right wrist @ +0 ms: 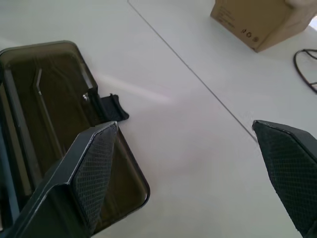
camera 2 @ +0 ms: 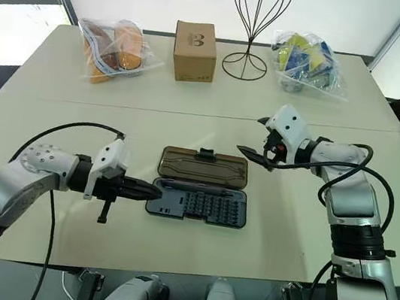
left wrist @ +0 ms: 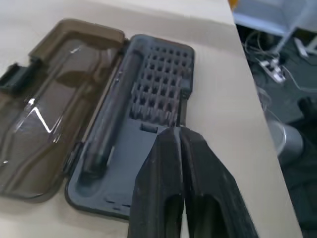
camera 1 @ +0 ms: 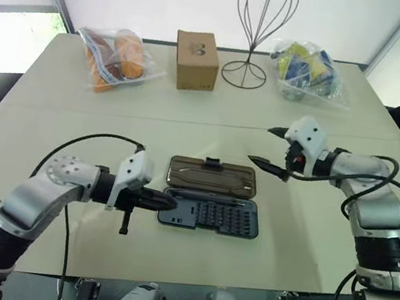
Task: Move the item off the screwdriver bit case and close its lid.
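Just beyond the pinched-together left tool [camera 1: 165, 202], the open screwdriver bit case [camera 1: 209, 214]; spread-apart right tool [camera 1: 270, 147] above its lid [camera 1: 211, 175].

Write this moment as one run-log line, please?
screwdriver bit case: open, nothing on it | lid: flat on table | left gripper: shut, at case end | right gripper: open, raised

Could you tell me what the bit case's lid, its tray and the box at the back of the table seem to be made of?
The lid looks like smooth, glossy, smoky-brown translucent plastic: the table shows through it and it catches glints. The tray appears to be matte dark grey-blue moulded plastic, with a grid of bit sockets. The box looks like plain brown cardboard, dull and sharp-edged.
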Controlling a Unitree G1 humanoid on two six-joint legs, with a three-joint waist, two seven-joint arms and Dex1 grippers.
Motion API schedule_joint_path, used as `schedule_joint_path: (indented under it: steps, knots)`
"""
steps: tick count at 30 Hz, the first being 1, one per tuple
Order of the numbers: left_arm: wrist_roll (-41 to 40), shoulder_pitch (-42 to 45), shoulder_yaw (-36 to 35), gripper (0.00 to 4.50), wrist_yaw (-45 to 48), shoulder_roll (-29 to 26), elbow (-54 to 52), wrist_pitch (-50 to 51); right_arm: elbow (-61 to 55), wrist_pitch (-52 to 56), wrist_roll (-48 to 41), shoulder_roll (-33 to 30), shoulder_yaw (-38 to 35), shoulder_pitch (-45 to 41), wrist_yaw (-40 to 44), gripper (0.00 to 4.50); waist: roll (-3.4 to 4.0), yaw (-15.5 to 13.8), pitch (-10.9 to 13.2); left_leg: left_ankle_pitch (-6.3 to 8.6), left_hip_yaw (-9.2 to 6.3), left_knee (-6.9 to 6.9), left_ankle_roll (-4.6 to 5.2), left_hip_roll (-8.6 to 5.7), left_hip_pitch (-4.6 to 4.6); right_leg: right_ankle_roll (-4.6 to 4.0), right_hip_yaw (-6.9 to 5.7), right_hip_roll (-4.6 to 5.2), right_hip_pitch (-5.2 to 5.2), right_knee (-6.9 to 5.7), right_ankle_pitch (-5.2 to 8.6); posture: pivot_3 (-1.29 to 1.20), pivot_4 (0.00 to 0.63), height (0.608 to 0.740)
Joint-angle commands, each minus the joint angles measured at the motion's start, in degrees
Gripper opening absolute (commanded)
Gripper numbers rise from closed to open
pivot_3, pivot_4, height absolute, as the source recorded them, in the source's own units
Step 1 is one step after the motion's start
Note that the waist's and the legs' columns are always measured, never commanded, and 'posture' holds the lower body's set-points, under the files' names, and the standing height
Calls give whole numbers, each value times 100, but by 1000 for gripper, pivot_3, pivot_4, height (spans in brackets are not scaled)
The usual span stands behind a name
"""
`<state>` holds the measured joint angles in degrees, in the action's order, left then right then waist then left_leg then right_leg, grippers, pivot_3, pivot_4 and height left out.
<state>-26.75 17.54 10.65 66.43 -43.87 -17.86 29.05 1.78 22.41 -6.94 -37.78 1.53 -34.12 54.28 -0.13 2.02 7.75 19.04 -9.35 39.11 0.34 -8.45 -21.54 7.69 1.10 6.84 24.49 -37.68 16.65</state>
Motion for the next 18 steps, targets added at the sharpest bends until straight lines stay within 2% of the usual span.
schedule_joint_path:
  steps: [1, 5, 10, 13, 18]
  knots:
    - [412, 246, 271, 78, 211, 80, 474, -485, -245, 76, -32, 39, -13, 16, -192, 4500, 0, -26, 0, 0, 0, 0, 0, 0, 0, 0, 0, 0, 0, 0, 0, 0, 150, 740]
    - [898, 476, 559, 78, 235, 382, 1171, -1054, -259, 128, -50, 65, 49, 23, -253, 4500, 0, -106, 0, 0, 3, 0, 0, -1, -1, 0, -1, 0, 1, 3, 0, 0, 150, 740]
    - [1350, 445, 871, 78, 468, 445, 1622, -1550, -54, 81, -5, 89, 225, -109, -236, 4500, -1, -120, 0, 0, 2, 2, 0, -1, -2, 0, -2, 0, 1, 3, 0, 0, 150, 740]
    - [1684, 420, 990, 78, 482, 447, 1884, -1975, 471, -59, 136, 148, 490, -416, -126, 4500, -1, -114, -1, 0, 4, 3, 0, -1, 3, 0, -2, 1, -4, 3, 0, 0, 150, 740]
    - [1800, 417, 1022, 78, 443, 544, 1976, -2164, 1763, -608, 484, 251, 1062, -1063, 368, 4500, -1, -125, -3, 0, 2, 4, 0, -1, 7, 0, -2, 0, -7, 2, 0, 0, 150, 740]
